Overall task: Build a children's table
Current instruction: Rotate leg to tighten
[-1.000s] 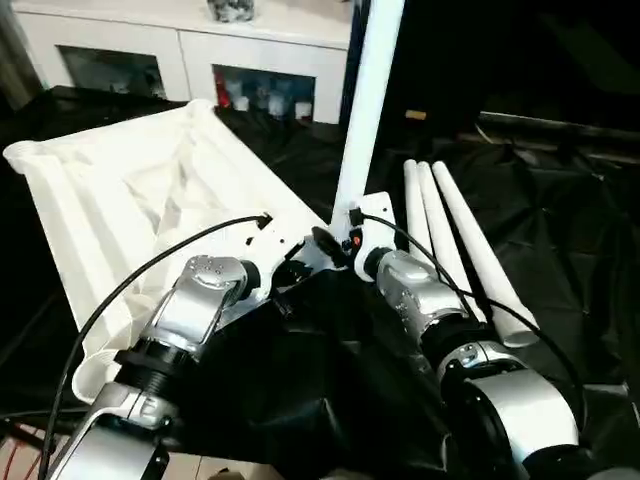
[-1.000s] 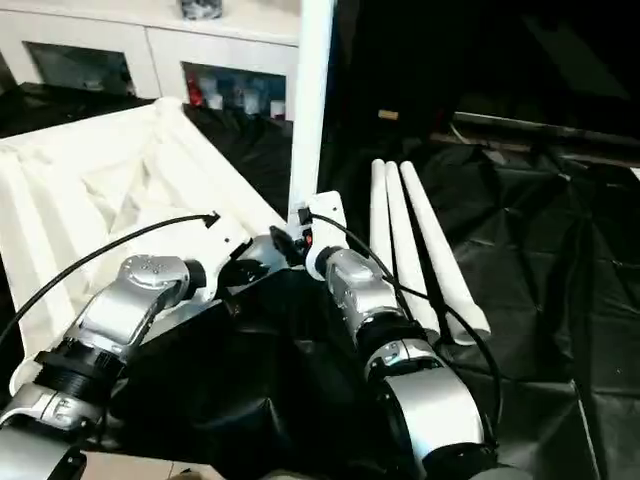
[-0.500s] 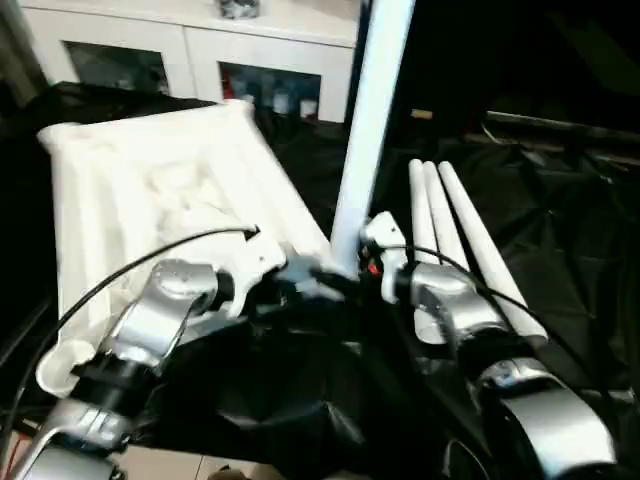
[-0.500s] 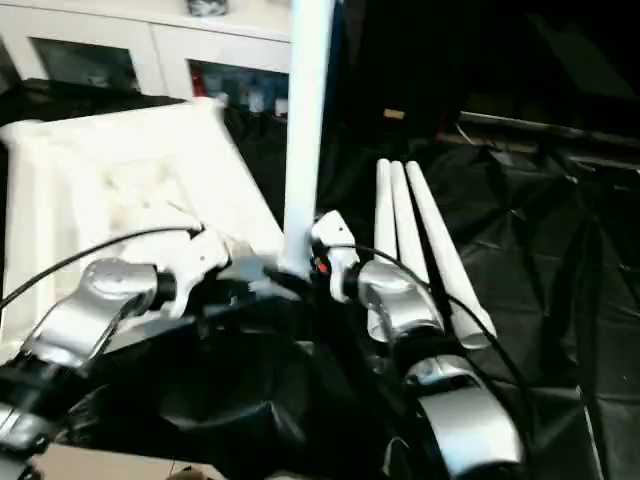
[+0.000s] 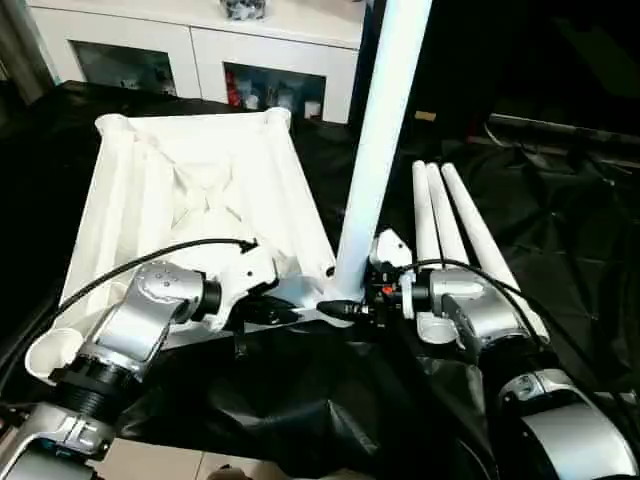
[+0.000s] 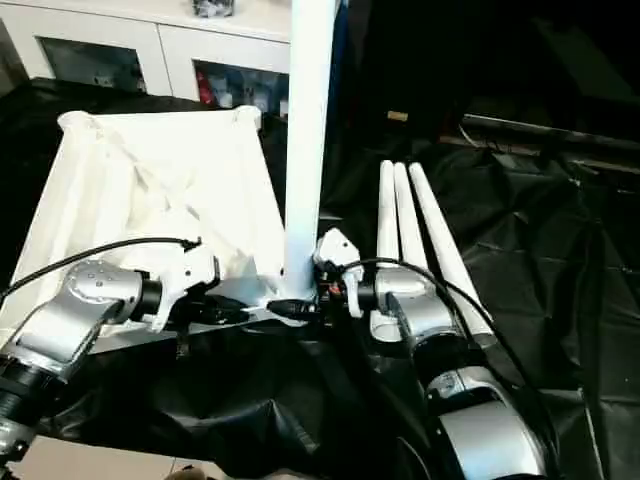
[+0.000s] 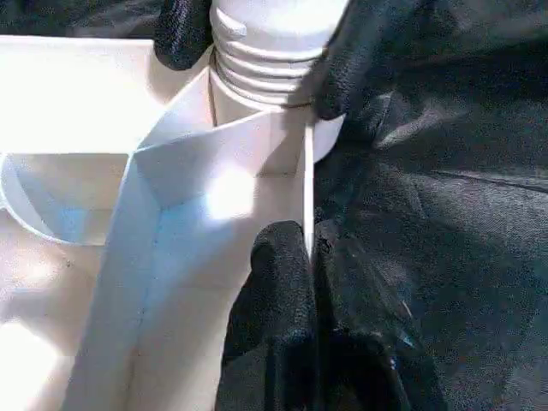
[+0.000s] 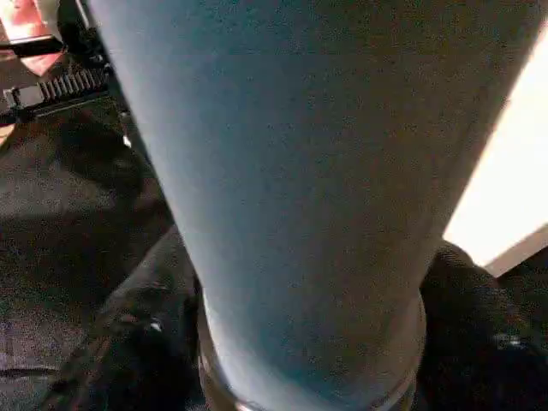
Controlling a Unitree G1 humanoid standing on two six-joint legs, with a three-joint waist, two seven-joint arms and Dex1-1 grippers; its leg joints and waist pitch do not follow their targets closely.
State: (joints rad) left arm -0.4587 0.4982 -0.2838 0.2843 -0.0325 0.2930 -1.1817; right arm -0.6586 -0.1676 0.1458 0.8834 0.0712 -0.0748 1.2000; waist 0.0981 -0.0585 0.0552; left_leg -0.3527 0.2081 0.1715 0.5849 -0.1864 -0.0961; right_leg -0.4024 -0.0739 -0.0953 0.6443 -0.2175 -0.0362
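Note:
The children's table top (image 5: 190, 190) lies upside down on the left, ribs showing. One white leg (image 5: 385, 130) stands upright in its near right corner socket. My right gripper (image 5: 352, 303) is at that leg's base. Its black fingers (image 8: 128, 342) press either side of the threaded end (image 7: 265, 51). My left gripper (image 7: 300, 248) is shut on the thin rim wall of the top beside that corner, and it also shows from above as the left gripper (image 5: 285, 312). Three loose legs (image 5: 460, 230) lie side by side to the right.
A black sheet (image 5: 560, 250) covers the floor and bunches up between my forearms. A white cabinet with glass doors (image 5: 200, 50) stands behind the table top. Cables run along both silver forearms.
The table top has turned, its far end swinging to the right. The corner with the upright leg has come nearer to me. My right gripper's fingers have stayed as wide at the leg's base.

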